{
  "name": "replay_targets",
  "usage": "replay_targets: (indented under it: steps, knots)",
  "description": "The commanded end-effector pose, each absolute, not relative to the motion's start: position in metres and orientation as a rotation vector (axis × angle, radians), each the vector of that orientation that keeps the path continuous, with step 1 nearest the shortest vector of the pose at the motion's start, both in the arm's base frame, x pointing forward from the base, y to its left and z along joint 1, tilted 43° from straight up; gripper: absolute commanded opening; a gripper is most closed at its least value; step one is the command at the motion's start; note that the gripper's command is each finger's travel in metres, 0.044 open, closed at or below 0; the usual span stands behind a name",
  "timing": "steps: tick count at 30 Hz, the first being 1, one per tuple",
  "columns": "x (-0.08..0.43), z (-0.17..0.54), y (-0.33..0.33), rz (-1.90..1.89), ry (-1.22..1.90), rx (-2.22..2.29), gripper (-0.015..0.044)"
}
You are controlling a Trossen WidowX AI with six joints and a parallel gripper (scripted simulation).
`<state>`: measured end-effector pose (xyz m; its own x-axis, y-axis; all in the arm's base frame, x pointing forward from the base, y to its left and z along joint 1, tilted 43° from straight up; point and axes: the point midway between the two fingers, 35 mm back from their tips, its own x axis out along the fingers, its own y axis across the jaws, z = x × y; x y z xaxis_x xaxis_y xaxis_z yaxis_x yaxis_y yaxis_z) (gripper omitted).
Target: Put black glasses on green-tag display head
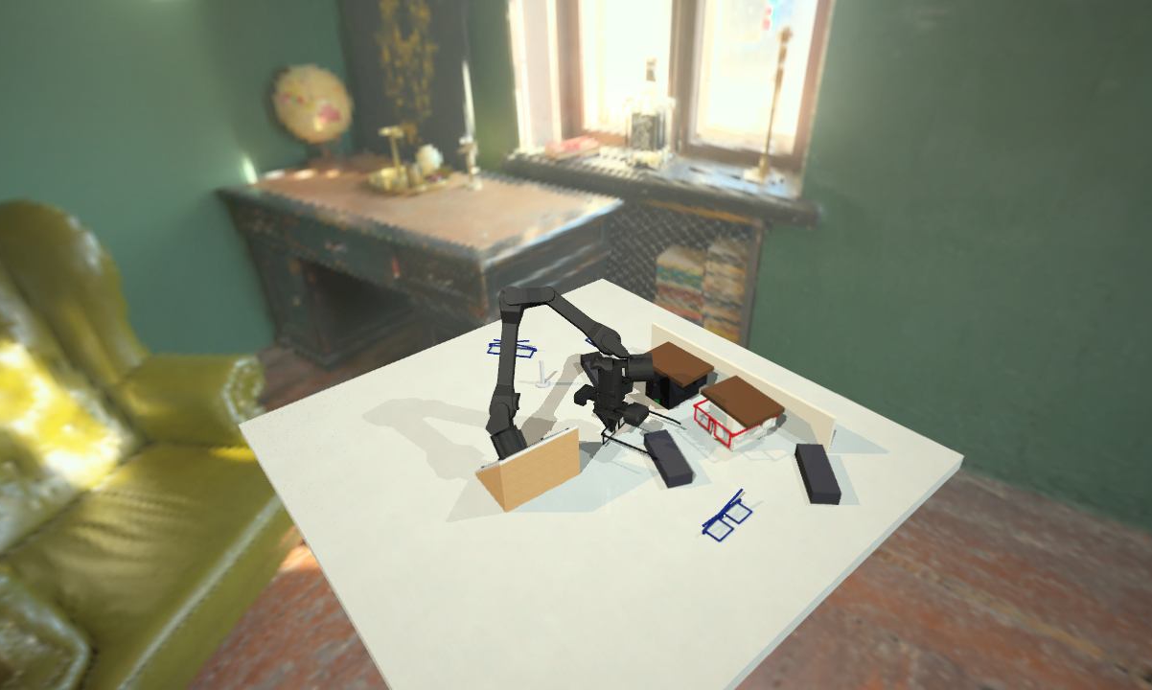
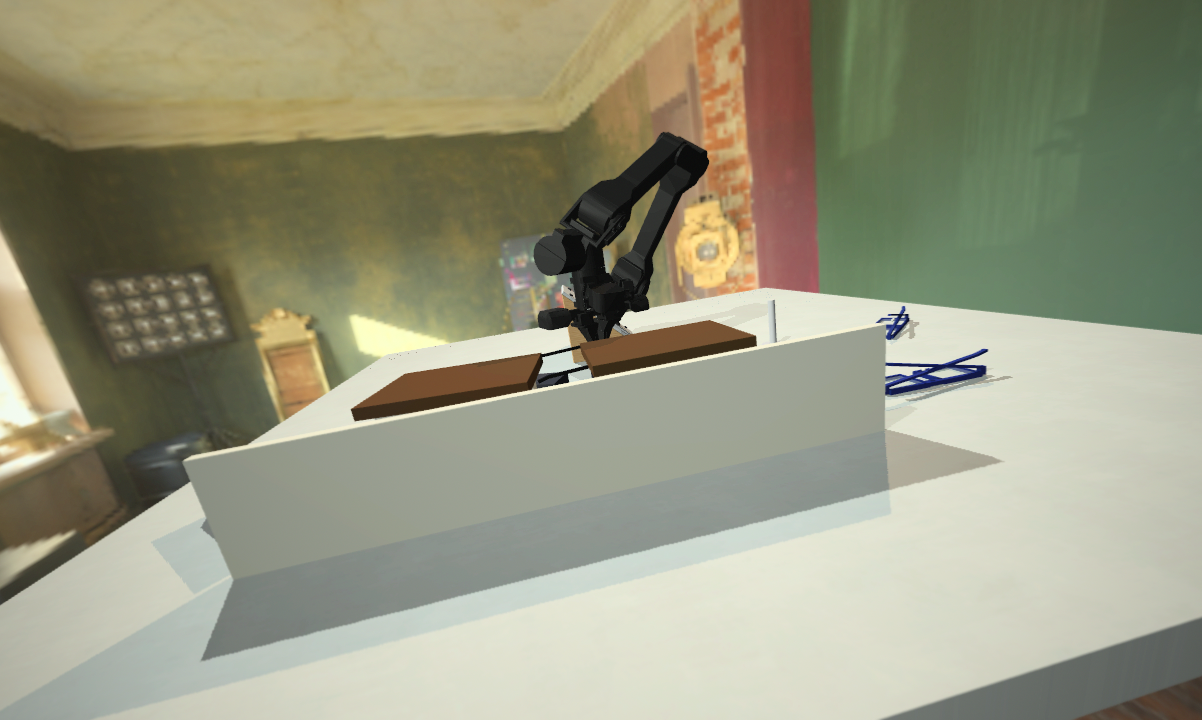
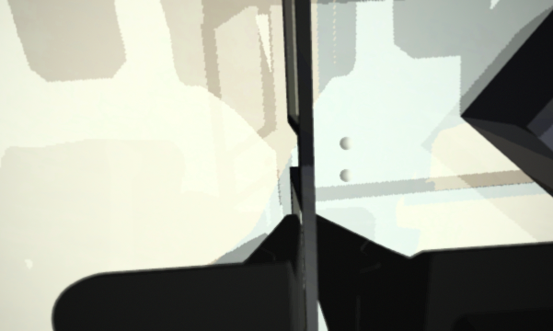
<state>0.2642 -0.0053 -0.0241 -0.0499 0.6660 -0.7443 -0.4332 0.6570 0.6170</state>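
My gripper point(image 1: 611, 426) point(image 2: 598, 336) point(image 3: 300, 225) is shut on the black glasses point(image 1: 632, 445) point(image 2: 560, 351) point(image 3: 306, 92), at their front frame. The glasses are held above the table, with both temples reaching out towards the heads' side. The head with the green tag point(image 1: 657, 398) point(image 2: 668, 347) is the black one under a brown slab point(image 1: 681, 362), beside the gripper; the arm partly covers it. The other head is pale, under its own brown slab point(image 1: 743, 402) point(image 2: 448, 385), and wears red glasses point(image 1: 712, 421). The noses and ears are too small or hidden to make out.
A pale wall panel point(image 1: 807, 419) point(image 2: 533, 465) stands behind both heads. Dark blocks point(image 1: 667, 459) point(image 1: 817, 473) lie in front of them, one below the held glasses' temples. A wooden wedge point(image 1: 541, 471) stands by the arm's base. Blue glasses and a thin post point(image 1: 541, 372) point(image 2: 771, 322) are further off.
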Motion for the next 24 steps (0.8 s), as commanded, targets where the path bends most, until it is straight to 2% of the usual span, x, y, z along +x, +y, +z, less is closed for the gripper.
replay_targets:
  steps: [1,15,19,24]
  knots:
    - [0.2607,-0.0282,-0.0007,0.909,1.36,0.229,0.0]
    - [0.2588,-0.0334,0.0051,0.91,1.36,0.23,0.0]
    - [0.2611,-0.0314,0.0031,0.907,1.352,0.219,0.0105]
    - [0.2611,-0.0314,0.0031,0.907,1.352,0.219,0.0107]
